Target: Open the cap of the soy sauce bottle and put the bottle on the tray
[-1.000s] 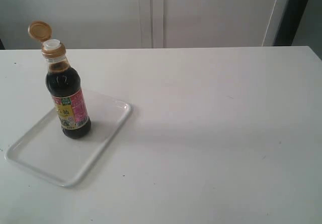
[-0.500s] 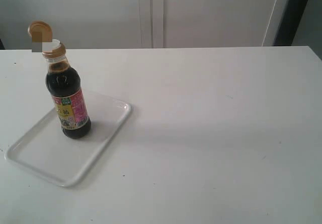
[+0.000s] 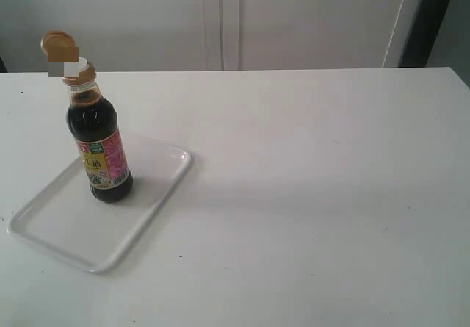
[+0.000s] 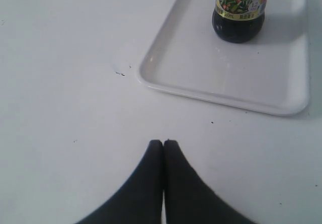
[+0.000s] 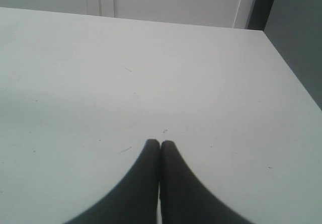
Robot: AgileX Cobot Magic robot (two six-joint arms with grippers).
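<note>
Left gripper (image 4: 162, 142) pressed fully shut, empty, poised above bare white table (image 4: 65, 83). Just ahead, flat white rectangular plastic tray (image 4: 229, 95); farther on it, upright small glass soy sauce bottle (image 3: 99, 139), orange-brown flip cap (image 3: 57, 44) swung open. Right gripper (image 5: 160, 143) likewise closed tight on nothing, well apart from both.

The white surface (image 3: 316, 195) is carrying the tray (image 3: 51, 235), which is lying flat directly on it. In the left wrist view the tray (image 4: 201, 90) is sitting ahead of the closed left fingers (image 4: 156, 153), apart from them. Small dark specks are marking the surface.
</note>
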